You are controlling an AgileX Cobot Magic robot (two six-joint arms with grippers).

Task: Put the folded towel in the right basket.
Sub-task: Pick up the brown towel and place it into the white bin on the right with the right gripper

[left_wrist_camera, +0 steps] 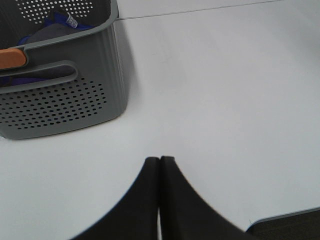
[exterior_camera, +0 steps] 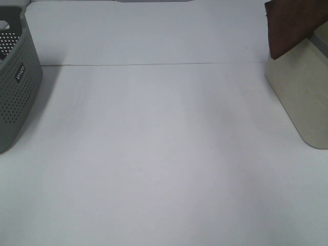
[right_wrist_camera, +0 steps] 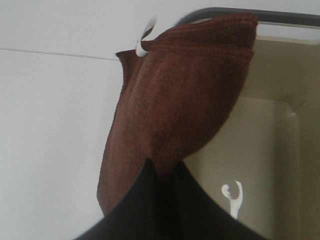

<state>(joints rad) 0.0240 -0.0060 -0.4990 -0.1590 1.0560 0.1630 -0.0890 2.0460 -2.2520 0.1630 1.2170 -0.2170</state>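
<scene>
White tabletop (exterior_camera: 154, 154) fills the scene, with a thin seam (exterior_camera: 154, 64) running across it toward the beige basket (exterior_camera: 302, 97). Farthest from the beige basket, at the opposite edge of the table, stands a gray perforated basket (exterior_camera: 18, 97); the left wrist view shows blue and gray cloth inside it and an orange piece (left_wrist_camera: 11, 58) at its rim. The left gripper (left_wrist_camera: 160, 161) hovers over bare table, well apart from the beige basket, its two dark fingers pressed flat together with nothing between them and nothing touching them. The wide stretch of table between there and the beige basket lies bare. At the beige basket's near-side rim hangs the brown folded towel (right_wrist_camera: 185, 95), pinched at one edge by the right gripper (right_wrist_camera: 165, 172), whose fingers are clamped tight on the cloth. The towel droops partly over the beige basket's opening and partly over the table just outside it; whether it touches the rim cannot be told. A small white tag (right_wrist_camera: 145, 37) sticks out from the towel's edge, and a small white hook-shaped piece (right_wrist_camera: 233, 197) lies inside the beige basket.
</scene>
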